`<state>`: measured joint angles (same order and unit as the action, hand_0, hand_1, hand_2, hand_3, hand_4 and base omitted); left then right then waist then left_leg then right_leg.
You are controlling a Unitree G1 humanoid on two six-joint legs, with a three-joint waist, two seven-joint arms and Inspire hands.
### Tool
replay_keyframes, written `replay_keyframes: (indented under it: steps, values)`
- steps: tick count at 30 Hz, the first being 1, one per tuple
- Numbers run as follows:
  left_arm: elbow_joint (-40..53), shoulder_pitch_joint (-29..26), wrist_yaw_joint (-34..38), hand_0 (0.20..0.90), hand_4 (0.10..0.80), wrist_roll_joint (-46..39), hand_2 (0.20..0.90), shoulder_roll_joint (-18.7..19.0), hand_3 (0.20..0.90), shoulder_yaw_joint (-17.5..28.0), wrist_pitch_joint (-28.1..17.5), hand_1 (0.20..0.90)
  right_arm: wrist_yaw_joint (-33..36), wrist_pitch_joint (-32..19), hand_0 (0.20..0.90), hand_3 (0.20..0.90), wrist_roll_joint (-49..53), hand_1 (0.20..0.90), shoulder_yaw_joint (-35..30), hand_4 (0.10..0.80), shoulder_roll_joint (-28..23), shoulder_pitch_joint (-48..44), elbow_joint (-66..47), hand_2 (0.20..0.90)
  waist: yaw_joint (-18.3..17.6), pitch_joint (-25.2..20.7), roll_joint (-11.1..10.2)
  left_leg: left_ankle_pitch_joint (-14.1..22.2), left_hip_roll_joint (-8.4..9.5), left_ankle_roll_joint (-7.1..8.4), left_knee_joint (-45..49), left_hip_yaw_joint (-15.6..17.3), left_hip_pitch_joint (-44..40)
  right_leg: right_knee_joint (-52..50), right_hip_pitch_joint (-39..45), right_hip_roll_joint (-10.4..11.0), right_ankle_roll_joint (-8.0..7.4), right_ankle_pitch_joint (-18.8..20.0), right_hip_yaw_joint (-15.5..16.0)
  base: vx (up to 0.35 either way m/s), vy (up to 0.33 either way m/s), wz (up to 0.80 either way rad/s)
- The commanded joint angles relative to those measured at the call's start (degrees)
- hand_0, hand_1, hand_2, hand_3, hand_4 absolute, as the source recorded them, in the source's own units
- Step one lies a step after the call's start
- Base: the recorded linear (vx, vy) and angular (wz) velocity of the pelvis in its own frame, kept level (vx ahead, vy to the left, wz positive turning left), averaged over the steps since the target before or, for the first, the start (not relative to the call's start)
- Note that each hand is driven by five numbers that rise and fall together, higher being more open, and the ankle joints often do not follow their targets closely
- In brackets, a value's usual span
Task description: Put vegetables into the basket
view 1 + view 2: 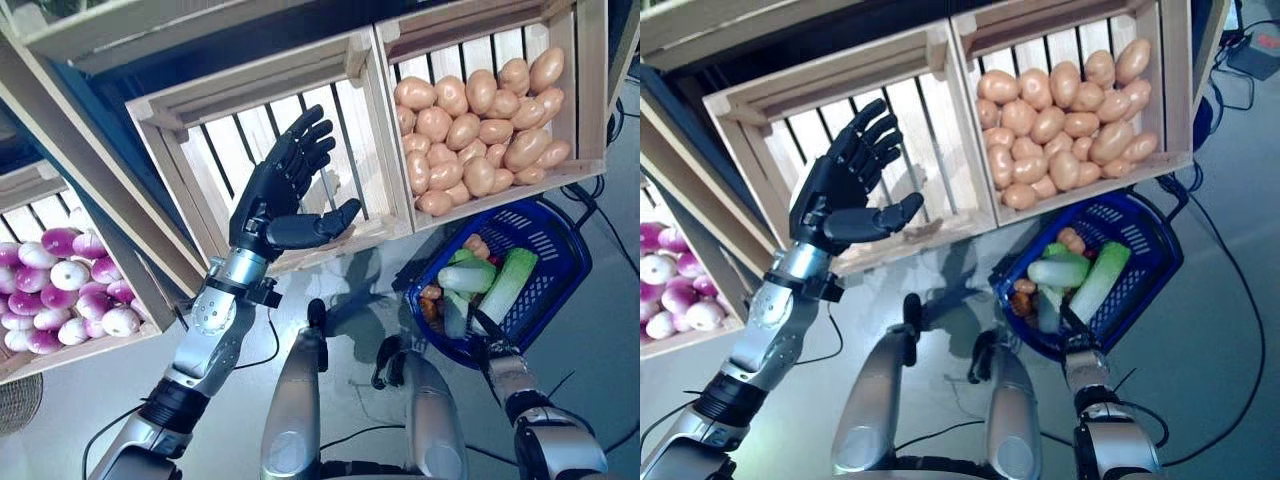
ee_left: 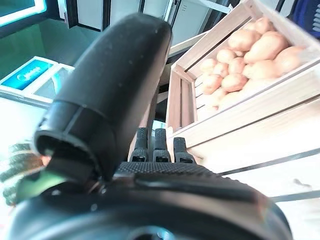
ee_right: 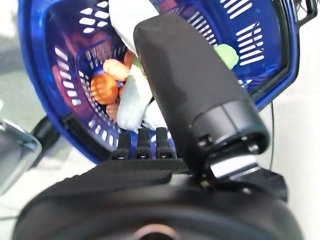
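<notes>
Item: blue perforated plastic basket, on the floor below the crates, right hand open over the near side; the fingers are spread, not holding the rim. Contents: pale green-and-white long vegetables, several small orange-brown round ones. Judged partly filled; loading underway, not evidently finished.

Item: left hand, raised in front of the empty slatted wooden crate, fingers spread straight, thumb out, holding nothing.

Item: slatted wooden crate of tan oval potatoes, to the right of the empty crate, directly above the basket. Stock plentiful, smooth-skinned, heaped.

Item: wooden crate of purple-and-white round turnips, at far left, well apart from the basket.

Remaining, by judgement: fetch more produce with the free left hand.
</notes>
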<state>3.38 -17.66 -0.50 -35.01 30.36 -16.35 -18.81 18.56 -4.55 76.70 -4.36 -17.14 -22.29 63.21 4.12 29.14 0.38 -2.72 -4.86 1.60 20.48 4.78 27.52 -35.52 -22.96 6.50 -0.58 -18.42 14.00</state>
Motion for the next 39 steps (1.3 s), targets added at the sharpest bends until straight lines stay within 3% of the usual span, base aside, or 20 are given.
replay_keyframes:
  steps: [1,4,7,11,15,17,22,26,30,39]
  values:
    - [5.2,1.9,-0.7,0.900,0.800,3.2,0.900,-0.2,0.900,2.7,-2.3,0.900,-3.9,-6.0,0.900,0.900,-5.0,0.900,-0.4,0.800,0.1,4.9,-1.8,0.900,-0.6,-10.1,-0.4,5.5,0.75,0.22,-2.1,1.9,-3.9,16.8,3.0,-2.2,0.36,13.0,-2.2,0.083,0.062,-0.10]
    - [3.2,6.2,-3.3,0.900,0.800,4.8,0.900,-0.5,0.900,3.4,0.2,0.900,-2.8,-9.1,0.900,0.900,-12.9,0.900,2.4,0.800,2.7,11.5,-9.1,0.900,-1.5,-12.8,-0.6,2.4,0.43,0.69,-9.9,2.3,-8.8,23.6,7.8,-2.7,-0.33,15.1,-2.5,0.122,0.070,-0.15]
    - [0.9,10.8,-5.9,0.900,0.800,7.8,0.900,-0.7,0.900,3.6,2.4,0.900,-2.2,-9.0,0.900,0.900,-21.3,0.900,4.7,0.800,3.0,17.1,-16.3,0.900,-2.5,-15.1,-0.3,0.0,0.11,1.24,-16.7,2.9,-13.1,28.9,11.5,-2.6,-1.48,16.9,-2.3,0.096,0.104,-0.05]
    - [-4.5,15.5,-8.8,0.900,0.800,10.5,0.900,-1.0,0.900,2.9,2.0,0.900,-3.3,-8.4,0.900,0.900,-33.6,0.900,6.9,0.800,2.1,22.4,-21.7,0.900,-3.7,-16.8,0.1,-1.0,0.11,1.52,-20.9,3.8,-16.5,32.1,14.4,-2.5,-2.30,17.6,-2.2,0.032,0.095,-0.01]
    - [-14.8,18.8,-11.3,0.900,0.800,16.5,0.900,-1.0,0.900,0.3,-0.9,0.900,-13.0,-6.6,0.900,0.900,-31.9,0.900,8.0,0.800,1.9,26.6,-22.1,0.900,-5.0,-18.8,0.0,-0.5,-0.08,1.61,-21.8,4.9,-19.4,34.3,16.9,-1.9,-3.22,18.2,-2.0,0.055,0.067,-0.06]
    - [-20.2,19.7,-11.8,0.900,0.800,19.0,0.900,-1.1,0.900,-1.2,0.6,0.900,-17.0,-4.9,0.900,0.900,-36.8,0.900,10.0,0.800,1.2,27.8,-21.6,0.900,-5.6,-20.1,0.0,-0.1,-0.13,1.75,-22.6,5.8,-21.6,36.7,18.8,-1.3,-3.93,19.2,-2.0,0.084,0.071,0.00]
    - [-29.9,18.8,-13.0,0.900,0.800,21.6,0.900,-1.8,0.900,-4.5,1.6,0.900,-20.6,-3.2,0.900,0.900,-47.0,0.900,14.5,0.800,-0.7,27.4,-19.2,0.900,-6.2,-21.9,0.2,0.2,0.21,1.77,-23.7,6.1,-23.2,37.9,19.7,-0.9,-4.68,19.8,-2.0,0.025,0.057,-0.09]
    - [-38.6,16.7,-14.2,0.900,0.800,24.7,0.900,-3.7,0.900,-7.0,2.6,0.900,-23.3,2.1,0.900,0.900,-51.6,0.900,17.9,0.800,-1.3,26.9,-13.8,0.900,-6.8,-23.0,0.1,1.3,0.59,1.51,-23.7,6.4,-24.9,38.1,20.9,-0.4,-5.31,19.7,-1.9,0.016,0.042,-0.01]
    - [-51.0,13.2,-12.4,0.900,0.800,30.8,0.900,-6.8,0.900,-10.0,4.1,0.900,-22.8,5.9,0.900,0.900,-54.4,0.900,17.2,0.800,-0.2,25.2,1.1,0.900,-7.6,-23.8,0.2,2.4,0.83,0.87,-24.2,7.2,-27.9,38.1,23.0,-0.4,-5.87,19.2,-2.3,0.025,0.040,-0.03]
    - [-65.9,13.3,-8.9,0.900,0.800,35.3,0.900,-10.8,0.900,-10.0,8.9,0.900,-21.4,7.1,0.900,0.900,-57.2,0.900,13.9,0.800,1.6,24.3,9.7,0.900,-8.3,-25.2,0.7,3.2,1.40,0.15,-25.2,7.1,-30.7,38.8,25.0,-0.7,-6.32,19.3,-3.5,0.044,0.027,-0.12]
